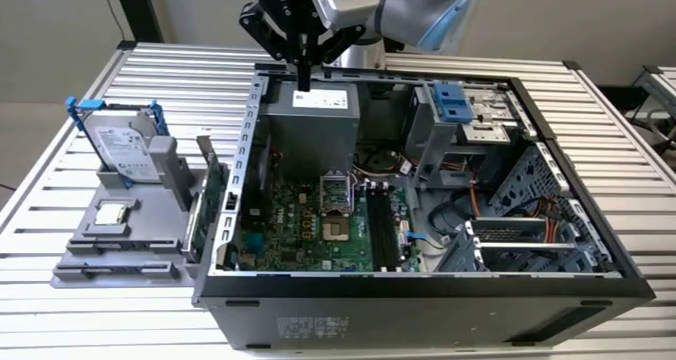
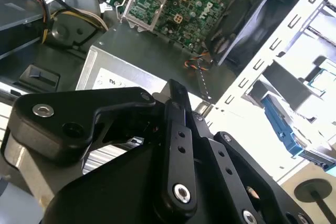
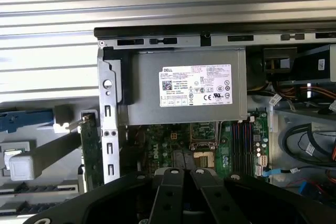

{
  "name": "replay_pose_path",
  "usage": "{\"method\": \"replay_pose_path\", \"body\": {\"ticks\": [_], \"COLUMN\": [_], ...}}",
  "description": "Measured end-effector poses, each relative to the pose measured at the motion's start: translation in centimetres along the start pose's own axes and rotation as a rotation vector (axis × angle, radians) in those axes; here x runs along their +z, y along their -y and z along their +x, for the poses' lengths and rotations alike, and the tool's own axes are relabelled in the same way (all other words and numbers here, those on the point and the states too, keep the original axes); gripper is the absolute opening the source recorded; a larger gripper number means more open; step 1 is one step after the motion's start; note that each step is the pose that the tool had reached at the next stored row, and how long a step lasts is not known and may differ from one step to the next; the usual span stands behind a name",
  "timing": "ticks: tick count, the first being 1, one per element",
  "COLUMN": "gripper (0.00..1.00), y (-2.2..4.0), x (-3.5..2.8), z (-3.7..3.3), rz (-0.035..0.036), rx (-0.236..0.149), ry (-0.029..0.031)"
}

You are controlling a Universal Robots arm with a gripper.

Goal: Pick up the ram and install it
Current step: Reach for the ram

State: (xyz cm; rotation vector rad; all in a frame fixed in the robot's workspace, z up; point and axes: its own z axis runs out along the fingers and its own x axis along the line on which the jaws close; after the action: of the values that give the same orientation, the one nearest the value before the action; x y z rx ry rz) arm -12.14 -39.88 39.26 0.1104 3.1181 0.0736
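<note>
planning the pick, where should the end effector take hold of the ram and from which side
Grip the ram across its two flat faces at the middle of its top long edge, coming straight down from above. It stands on edge in the gray holder, its lower edge seated, with the green card close alongside.

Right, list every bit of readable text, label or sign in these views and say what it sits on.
Nothing here reads clearly enough to quote.
Power supply label: a logo, barcodes and certification marks; the fine print is too small to read.
Hard drive label: too small to read.
Case front sticker: blurred.
Motherboard printing: too blurred to read.
</note>
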Motion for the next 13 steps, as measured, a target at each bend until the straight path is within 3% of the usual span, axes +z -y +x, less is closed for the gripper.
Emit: {"method": "replay_pose_path", "body": {"ticks": [13], "gripper": [0.00], "y": [0.08], "x": [-0.02], "z": [1.07], "rz": [-0.0004], "rx": [-0.016], "ry": [-0.0007]}}
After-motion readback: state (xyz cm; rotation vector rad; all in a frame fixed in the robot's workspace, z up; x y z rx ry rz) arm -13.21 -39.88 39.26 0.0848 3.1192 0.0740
